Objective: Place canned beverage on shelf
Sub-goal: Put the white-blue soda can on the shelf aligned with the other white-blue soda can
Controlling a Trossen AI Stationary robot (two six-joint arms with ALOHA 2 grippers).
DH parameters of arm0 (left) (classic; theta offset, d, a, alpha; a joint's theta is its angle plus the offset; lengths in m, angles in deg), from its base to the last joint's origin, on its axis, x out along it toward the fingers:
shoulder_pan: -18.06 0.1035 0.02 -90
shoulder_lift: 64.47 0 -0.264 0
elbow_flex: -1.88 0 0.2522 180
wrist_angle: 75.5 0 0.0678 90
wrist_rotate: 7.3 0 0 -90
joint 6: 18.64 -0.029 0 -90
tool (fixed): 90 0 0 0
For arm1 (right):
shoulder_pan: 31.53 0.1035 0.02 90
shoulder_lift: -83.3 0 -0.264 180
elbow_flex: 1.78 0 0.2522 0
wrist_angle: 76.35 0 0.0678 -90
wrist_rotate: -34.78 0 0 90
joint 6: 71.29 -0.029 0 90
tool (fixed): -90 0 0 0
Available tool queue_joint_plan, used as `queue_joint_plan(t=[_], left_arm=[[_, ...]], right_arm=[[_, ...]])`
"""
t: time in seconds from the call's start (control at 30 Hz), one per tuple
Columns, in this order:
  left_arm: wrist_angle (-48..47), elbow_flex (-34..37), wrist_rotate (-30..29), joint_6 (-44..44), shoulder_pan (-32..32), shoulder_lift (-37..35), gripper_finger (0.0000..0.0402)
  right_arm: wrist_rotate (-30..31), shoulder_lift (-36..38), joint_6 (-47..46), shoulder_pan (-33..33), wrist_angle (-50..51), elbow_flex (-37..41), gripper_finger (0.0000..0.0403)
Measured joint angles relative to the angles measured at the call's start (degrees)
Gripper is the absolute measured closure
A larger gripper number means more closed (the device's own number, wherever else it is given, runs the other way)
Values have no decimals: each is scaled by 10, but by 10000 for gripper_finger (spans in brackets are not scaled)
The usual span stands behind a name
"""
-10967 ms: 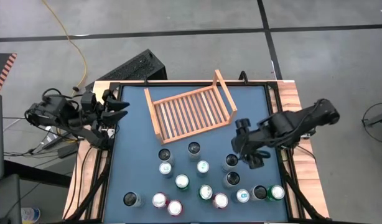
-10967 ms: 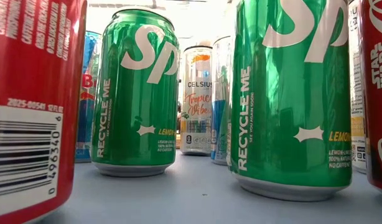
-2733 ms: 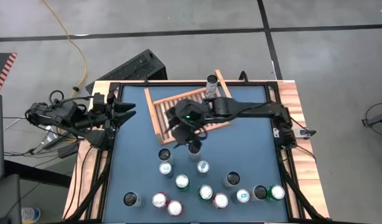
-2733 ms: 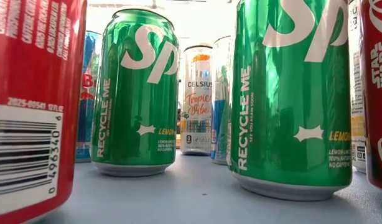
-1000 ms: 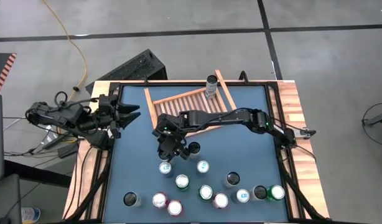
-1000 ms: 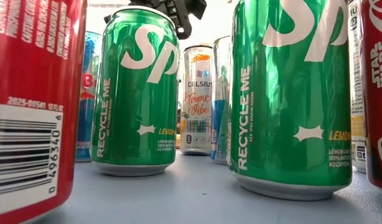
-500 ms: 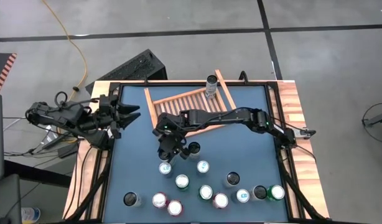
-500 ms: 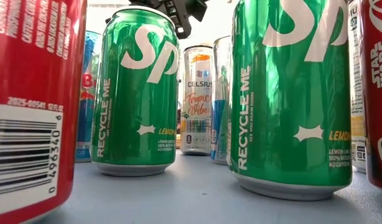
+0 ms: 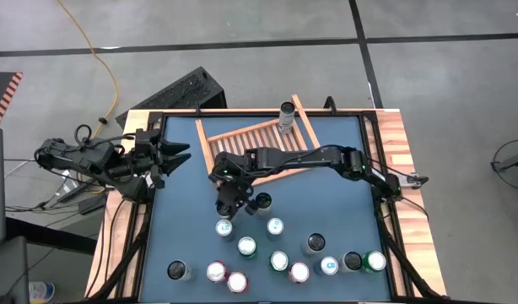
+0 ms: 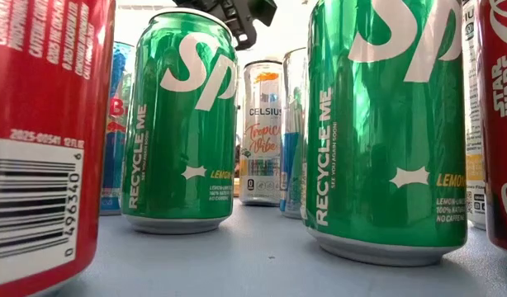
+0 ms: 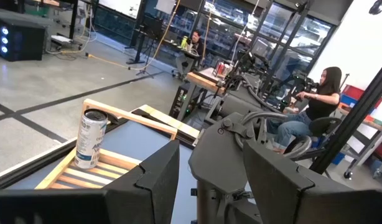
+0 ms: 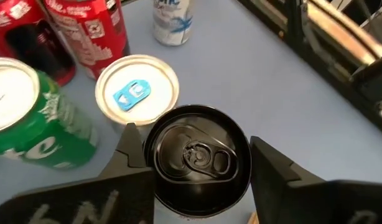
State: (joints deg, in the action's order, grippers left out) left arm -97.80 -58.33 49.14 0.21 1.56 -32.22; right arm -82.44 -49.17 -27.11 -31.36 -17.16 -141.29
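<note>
The shelf [image 9: 257, 149] is a light wooden slatted rack at the far middle of the table. One pale can [image 9: 286, 116] [image 11: 90, 138] stands in its far right corner. My right gripper [image 9: 228, 201] [image 12: 197, 155] reaches down in front of the shelf and is part open around a black-topped can [image 12: 197, 160], which stands among the other cans. In the low view it shows only as a dark shape [image 10: 230, 16] above a green can. My left gripper [image 9: 179, 154] [image 11: 209, 180] waits open and level at the table's left edge. My right gripper has the black-topped can's upper wall, just below the rim [image 12: 147, 155], between its two fingers, one finger [image 12: 132, 149] on each opposite side. The fingers come slanting down from above. The can stands upright on the blue table.
Another dark can [image 9: 261, 202] stands close on the gripper's right, and a white-topped can [image 9: 224, 227] [image 12: 136, 92] just in front. Several more cans, green, red and silver, fill the table's near half [image 9: 280, 262]. A raised black rim [image 9: 385, 211] borders the blue table.
</note>
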Motion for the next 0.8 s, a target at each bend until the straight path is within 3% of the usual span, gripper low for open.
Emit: queue_joint_plan(t=[0.47, 0.8], left_arm=[[0, 0, 0, -5, 0, 0, 236], [-9, 0, 6, -6, 0, 0, 236]], right_arm=[[3, 2, -27, -36, 86, -90, 267], [7, 77, -54, -92, 114, -88, 268]])
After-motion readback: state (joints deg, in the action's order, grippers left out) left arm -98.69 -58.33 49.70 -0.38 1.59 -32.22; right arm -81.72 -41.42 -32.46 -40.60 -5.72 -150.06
